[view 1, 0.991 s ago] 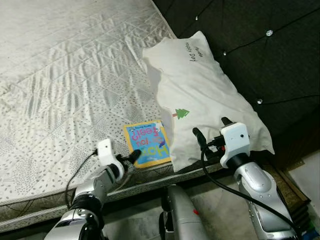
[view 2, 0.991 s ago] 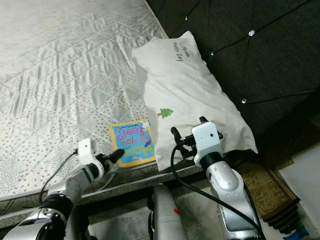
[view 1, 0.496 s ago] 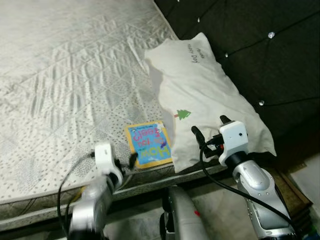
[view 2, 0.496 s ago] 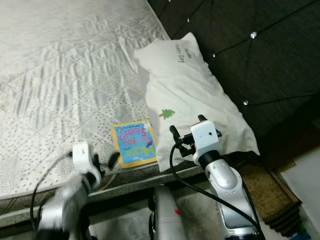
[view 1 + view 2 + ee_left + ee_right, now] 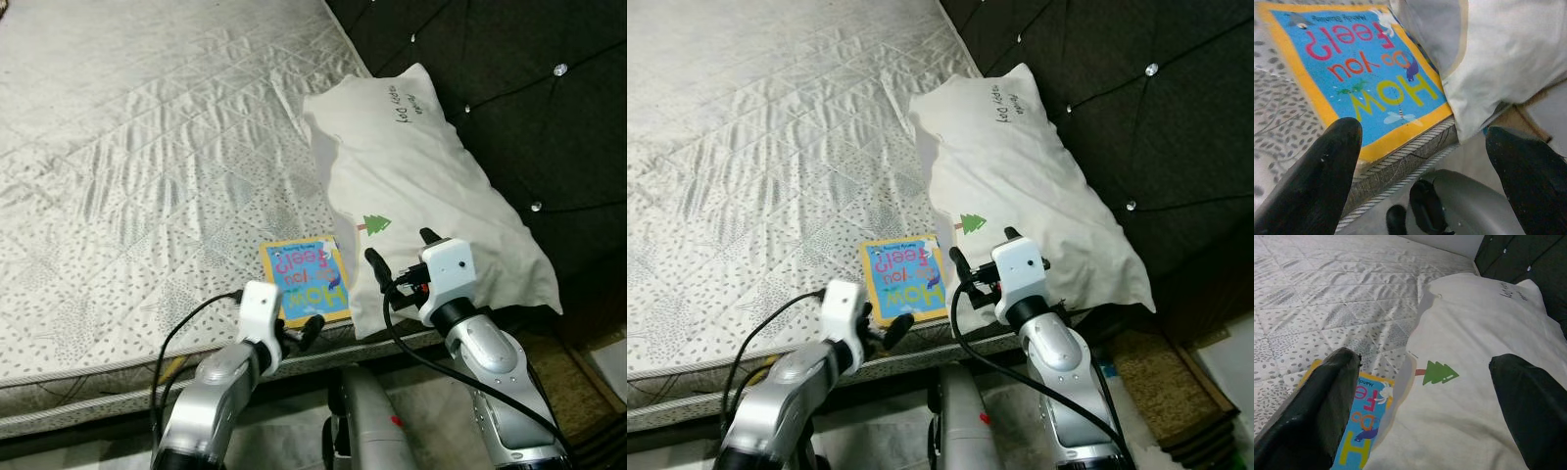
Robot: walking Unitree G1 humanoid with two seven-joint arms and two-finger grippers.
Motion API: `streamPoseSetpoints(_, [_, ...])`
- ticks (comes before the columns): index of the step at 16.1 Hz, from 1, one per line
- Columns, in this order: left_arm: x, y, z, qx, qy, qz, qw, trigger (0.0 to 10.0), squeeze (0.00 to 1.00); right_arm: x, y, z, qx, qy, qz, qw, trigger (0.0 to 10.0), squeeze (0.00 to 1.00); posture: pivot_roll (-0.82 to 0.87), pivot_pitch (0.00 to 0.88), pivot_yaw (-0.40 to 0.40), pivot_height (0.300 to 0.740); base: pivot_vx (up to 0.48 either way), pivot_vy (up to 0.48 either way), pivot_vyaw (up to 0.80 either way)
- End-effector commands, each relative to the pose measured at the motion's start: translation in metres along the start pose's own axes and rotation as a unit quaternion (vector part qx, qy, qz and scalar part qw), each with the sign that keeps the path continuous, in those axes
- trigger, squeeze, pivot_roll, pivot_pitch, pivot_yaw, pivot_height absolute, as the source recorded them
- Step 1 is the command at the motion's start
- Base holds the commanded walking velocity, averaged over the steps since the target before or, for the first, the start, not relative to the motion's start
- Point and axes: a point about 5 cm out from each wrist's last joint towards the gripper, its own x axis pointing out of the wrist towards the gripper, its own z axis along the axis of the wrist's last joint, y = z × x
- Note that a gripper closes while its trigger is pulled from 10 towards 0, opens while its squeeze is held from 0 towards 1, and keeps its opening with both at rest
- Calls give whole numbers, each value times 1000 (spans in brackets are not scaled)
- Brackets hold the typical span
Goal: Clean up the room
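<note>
Hovering with fingers spread wide, the left gripper (image 5: 1422, 147) hung just off the near edge of the book (image 5: 307, 280). The right gripper (image 5: 1425, 377), equally wide, sat beside the book over the pillow (image 5: 431, 186). The book lay flat at the mattress (image 5: 137, 166) edge, one side right against the pillow.

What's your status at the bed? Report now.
Left gripper open at mattress edge, just short of picture book. Right gripper open, over pillow. Pillow edge lies against the book's side.

One book (image 5: 306, 281), one pillow (image 5: 431, 186), one mattress (image 5: 147, 147), two hands.
</note>
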Motion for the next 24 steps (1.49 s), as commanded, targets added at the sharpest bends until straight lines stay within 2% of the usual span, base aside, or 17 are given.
streamPoseSetpoints(1, [4,-2,-7,6,25,-7,1000,10000,1000,-4,-5,-3,-2,4,-8,1000,10000,0,-211,186,-89,600,0,0,0])
streamPoseSetpoints(5, [27,-3,-22,8,99,-47,994,10000,1000,-5,-4,0,-4,0,-13,1000,10000,0,-244,194,-79,600,0,0,0])
streamPoseSetpoints(10, [37,-14,-30,1,119,-70,990,10000,1000,-10,-8,1,-13,2,-18,1000,10000,0,-266,198,-79,600,0,0,0])
streamPoseSetpoints(12, [38,-13,-38,-12,134,-67,989,10000,1000,-9,-8,2,-16,1,-18,1000,10000,0,-267,198,-80,600,0,0,0])
streamPoseSetpoints(16, [39,-3,-37,-43,135,-50,989,10000,1000,-9,-8,3,-19,0,-16,1000,10000,0,-270,199,-83,600,0,0,0])
streamPoseSetpoints(19, [39,6,-36,-43,132,-34,990,10000,1000,-10,-8,3,-21,0,-17,1000,10000,0,-270,199,-83,600,0,0,0])
streamPoseSetpoints(22, [37,24,-30,-43,122,5,992,10000,1000,-12,-9,2,-25,2,-18,1000,10000,0,-284,194,-81,600,0,0,0])
streamPoseSetpoints(24, [37,26,-30,-42,122,8,992,10000,1000,-11,-10,2,-25,2,-17,1000,10000,0,-283,193,-83,600,0,0,0])
